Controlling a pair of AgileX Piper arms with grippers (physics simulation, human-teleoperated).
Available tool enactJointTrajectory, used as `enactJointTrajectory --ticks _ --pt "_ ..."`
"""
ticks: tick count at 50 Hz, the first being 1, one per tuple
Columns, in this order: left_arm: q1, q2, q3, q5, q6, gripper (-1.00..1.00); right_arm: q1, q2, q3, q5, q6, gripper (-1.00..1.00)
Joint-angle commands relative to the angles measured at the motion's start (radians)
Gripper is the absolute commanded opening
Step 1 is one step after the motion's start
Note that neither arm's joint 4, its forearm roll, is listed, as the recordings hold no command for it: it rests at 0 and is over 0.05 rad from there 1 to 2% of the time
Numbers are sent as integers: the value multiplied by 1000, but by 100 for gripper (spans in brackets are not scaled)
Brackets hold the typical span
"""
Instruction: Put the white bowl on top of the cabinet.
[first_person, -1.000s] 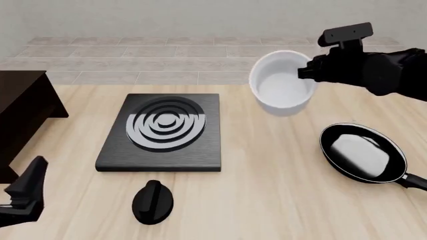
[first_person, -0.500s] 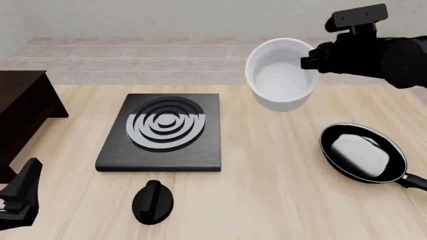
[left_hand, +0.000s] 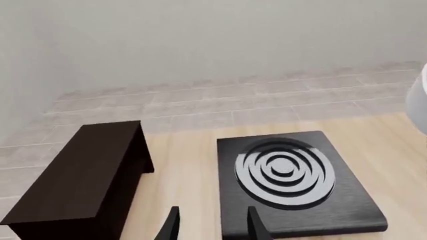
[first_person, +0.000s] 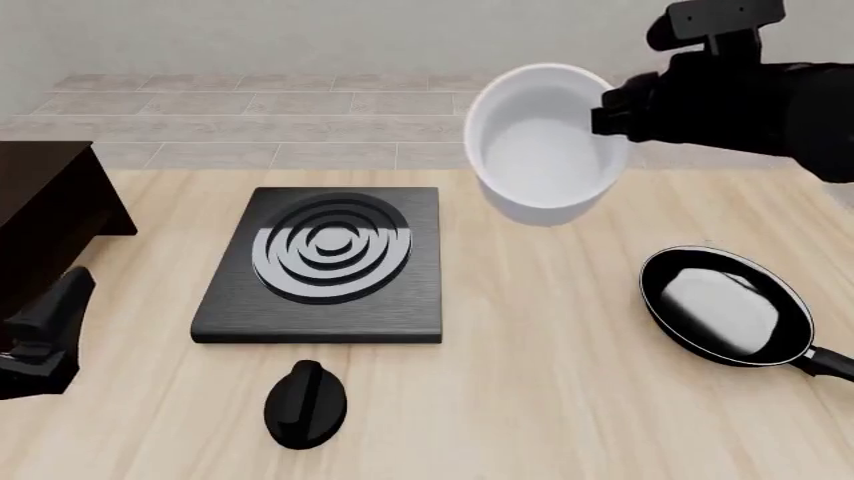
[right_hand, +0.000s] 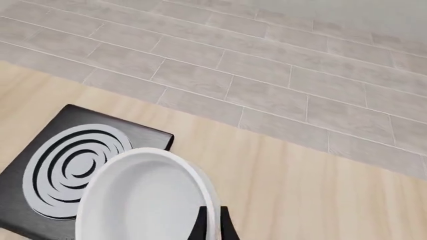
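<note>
Holding white bowl (first_person: 545, 150) aloft | right end effector (first_person: 607, 118) pinching rim | left end effector (left_hand: 210, 229) spread

Glossy white glazed bowl (first_person: 545, 150). Dark, matt wooden cabinet (left_hand: 80, 175). Pale wood-grain counter (first_person: 561, 380), smooth. Brushed black stove (first_person: 326, 265) with matt grey rings. Shiny black pan (first_person: 727, 305). Matt black hand (first_person: 611, 112).

a black stove plate (first_person: 324, 265) with grey rings, a black knob (first_person: 306, 402) just beside it, a frying pan (first_person: 727, 305) well apart.
</note>
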Motion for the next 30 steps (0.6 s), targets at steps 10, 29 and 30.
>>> enactJointTrajectory --ticks 10,29,30 --pt "-69 255 -259 83 -104 100 64 -43 -32 26 20 -100" --pt "-148 422 -454 165 -82 100 133 -36 -24 23 21 -100" --pt "-155 425 -458 169 -85 100 136 -35 -25 23 26 -100"
